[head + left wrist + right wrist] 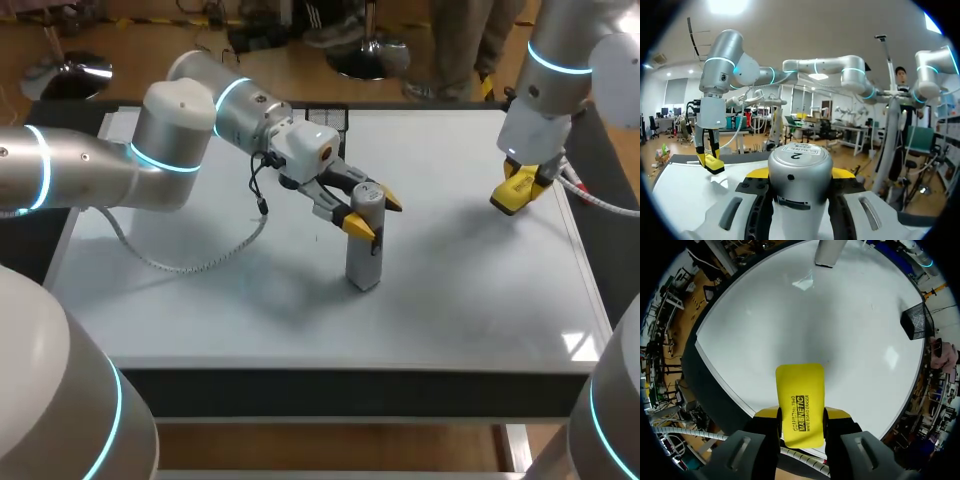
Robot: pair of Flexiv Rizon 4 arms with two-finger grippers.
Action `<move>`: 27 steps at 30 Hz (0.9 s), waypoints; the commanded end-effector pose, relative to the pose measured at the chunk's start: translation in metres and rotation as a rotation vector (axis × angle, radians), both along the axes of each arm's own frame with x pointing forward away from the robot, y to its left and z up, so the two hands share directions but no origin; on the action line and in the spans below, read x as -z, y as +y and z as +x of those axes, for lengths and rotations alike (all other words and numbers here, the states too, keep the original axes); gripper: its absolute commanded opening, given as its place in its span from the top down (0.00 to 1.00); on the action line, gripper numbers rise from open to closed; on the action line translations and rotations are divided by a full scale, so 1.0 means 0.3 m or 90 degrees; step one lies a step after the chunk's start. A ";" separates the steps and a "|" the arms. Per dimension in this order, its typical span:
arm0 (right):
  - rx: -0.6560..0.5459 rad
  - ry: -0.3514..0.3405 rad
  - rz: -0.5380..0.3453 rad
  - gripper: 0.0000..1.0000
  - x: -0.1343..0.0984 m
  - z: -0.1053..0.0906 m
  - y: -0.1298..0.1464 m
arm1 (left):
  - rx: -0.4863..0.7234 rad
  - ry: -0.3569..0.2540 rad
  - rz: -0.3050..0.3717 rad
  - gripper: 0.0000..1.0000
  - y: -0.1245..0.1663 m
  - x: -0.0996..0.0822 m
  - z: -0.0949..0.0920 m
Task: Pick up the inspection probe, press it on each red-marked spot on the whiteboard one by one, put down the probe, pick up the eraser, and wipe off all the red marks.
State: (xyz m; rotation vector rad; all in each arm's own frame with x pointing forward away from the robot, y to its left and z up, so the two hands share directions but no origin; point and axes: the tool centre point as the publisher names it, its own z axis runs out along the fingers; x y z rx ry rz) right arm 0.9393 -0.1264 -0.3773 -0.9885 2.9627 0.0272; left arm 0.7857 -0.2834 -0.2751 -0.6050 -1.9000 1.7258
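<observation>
At frame centre, the left gripper (375,212) clamps the upright inspection probe (363,258) standing on the whiteboard (470,295). At upper right, the right gripper (525,180) pinches the yellow eraser (512,198).

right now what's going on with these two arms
The left tool is shut on the silver probe, which stands upright and seems to rest on the whiteboard near its middle. The right tool is shut on the yellow eraser over the board's far right part. A few tiny red marks show on the board in these views.
</observation>
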 end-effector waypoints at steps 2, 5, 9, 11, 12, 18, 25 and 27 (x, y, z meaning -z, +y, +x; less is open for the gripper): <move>-0.001 0.001 -0.001 1.00 -0.001 0.002 -0.001 | 0.001 -0.001 0.001 1.00 0.004 0.016 0.004; -0.001 0.001 -0.001 1.00 -0.001 0.002 -0.001 | 0.001 -0.004 0.002 1.00 0.005 0.014 0.005; -0.001 0.001 -0.001 1.00 -0.001 0.002 -0.001 | 0.002 -0.006 0.004 1.00 0.005 0.008 0.003; -0.001 0.001 -0.001 1.00 -0.001 0.002 -0.001 | 0.002 -0.007 0.004 1.00 0.005 0.005 0.002; -0.001 0.001 -0.001 1.00 -0.001 0.002 -0.001 | 0.003 -0.007 0.004 1.00 0.004 0.003 0.002; -0.001 0.001 -0.001 1.00 -0.001 0.002 -0.001 | 0.008 -0.013 0.007 1.00 -0.002 -0.013 0.003; -0.001 0.001 -0.001 1.00 -0.001 0.002 -0.001 | 0.015 -0.024 0.005 1.00 0.014 -0.049 0.023; -0.001 0.001 -0.001 1.00 -0.001 0.002 -0.001 | 0.012 -0.033 -0.013 1.00 0.024 -0.073 0.033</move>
